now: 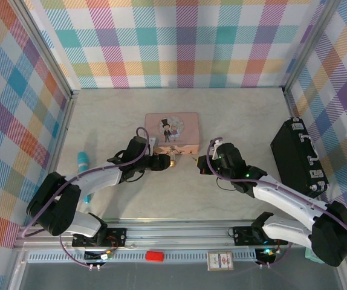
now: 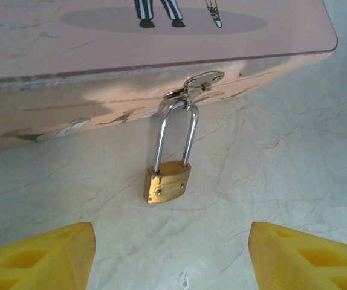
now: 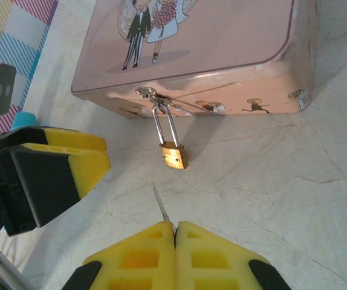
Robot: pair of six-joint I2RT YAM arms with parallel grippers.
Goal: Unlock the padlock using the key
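our left gripper (image 2: pixel 170 257) stands wide open and holds nothing; we see its two yellow fingers (image 2: pixel 40 257) far apart, low over the table (image 2: pixel 294 169). the padlock (image 2: pixel 168 181) lies just ahead of it, centred between the fingers and untouched. the brass body rests on the table, and the silver shackle (image 2: pixel 175 136) runs up through the clasp (image 2: pixel 197 81) on the front wall of the pink tin (image 2: pixel 101 54), which is further ahead. both legs of the shackle sit in the body.

our right gripper (image 3: pixel 175 228) is pressed fully together on the key (image 3: pixel 160 205). its thin grey blade sticks out past the fingertips and slants a little left. from this gripper the padlock is ahead and near, with a strip of bare table between it and the key's tip. to the left of this gripper we see the open left gripper, facing the padlock from the other side.
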